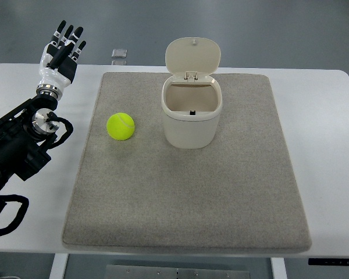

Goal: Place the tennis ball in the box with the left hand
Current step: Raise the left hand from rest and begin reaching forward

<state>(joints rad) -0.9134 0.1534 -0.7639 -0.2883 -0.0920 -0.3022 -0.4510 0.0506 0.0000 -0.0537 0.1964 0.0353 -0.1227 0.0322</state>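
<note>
Nothing done yet: tennis ball (120, 126) is seen lying on grey mat (186, 192) just left of open-lidded box (191, 119), untouched, while left hand (60, 52) is held well apart w/ fingers spread, empty, so reach, grasp & drop are all left

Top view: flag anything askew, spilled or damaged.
Nothing stands out. The ball sits on the mat left of the upright box, whose lid is open. The left robot hand holds nothing.
</note>
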